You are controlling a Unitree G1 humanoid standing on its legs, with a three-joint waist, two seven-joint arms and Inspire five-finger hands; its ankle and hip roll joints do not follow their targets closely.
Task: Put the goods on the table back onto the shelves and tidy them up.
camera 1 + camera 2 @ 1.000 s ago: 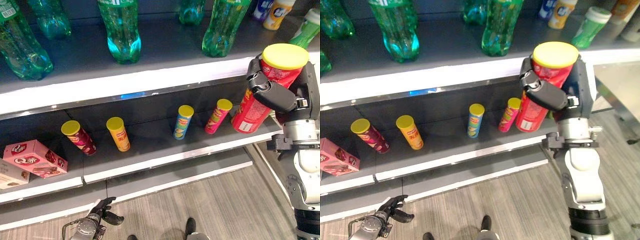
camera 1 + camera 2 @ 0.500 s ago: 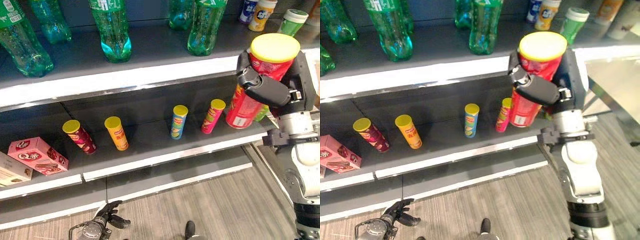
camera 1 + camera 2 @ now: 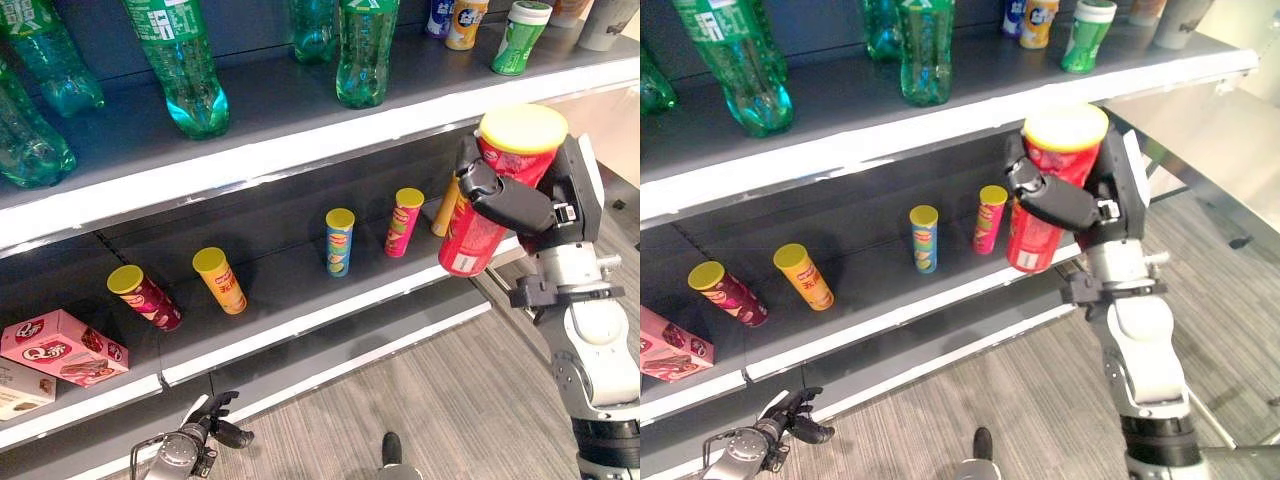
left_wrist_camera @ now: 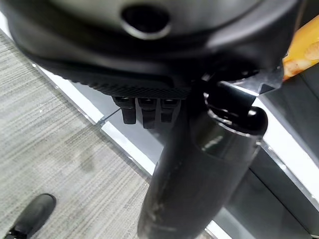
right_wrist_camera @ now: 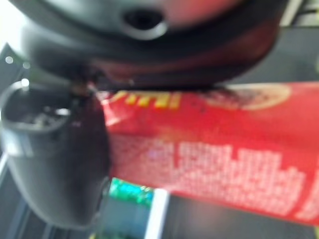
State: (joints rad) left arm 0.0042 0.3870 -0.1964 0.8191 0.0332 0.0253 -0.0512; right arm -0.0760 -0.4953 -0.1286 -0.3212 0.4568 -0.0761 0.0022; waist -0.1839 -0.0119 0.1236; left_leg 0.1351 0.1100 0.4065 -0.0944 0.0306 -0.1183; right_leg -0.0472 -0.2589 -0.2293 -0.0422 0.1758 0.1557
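A tall red chip can (image 3: 468,228) with a yellow lid (image 3: 522,128) is tilted in the air in front of the right end of the middle shelf (image 3: 285,295). My right hand (image 3: 512,200) is shut round its upper half; the right wrist view shows the can's red wall (image 5: 214,159) close against the palm. Its lower end hangs just before the shelf's front edge. My left hand (image 3: 205,428) hangs low near the floor with relaxed fingers and holds nothing.
Small chip cans stand on the middle shelf: maroon (image 3: 145,297), orange (image 3: 220,280), blue (image 3: 339,241), pink (image 3: 403,222), and another (image 3: 445,208) behind the red can. A pink box (image 3: 62,345) lies at the left. Green bottles (image 3: 185,65) line the upper shelf.
The whole view has shifted, so the camera moved. The red can stays in my right hand by the shelf's right end, and a further small can now shows behind it.
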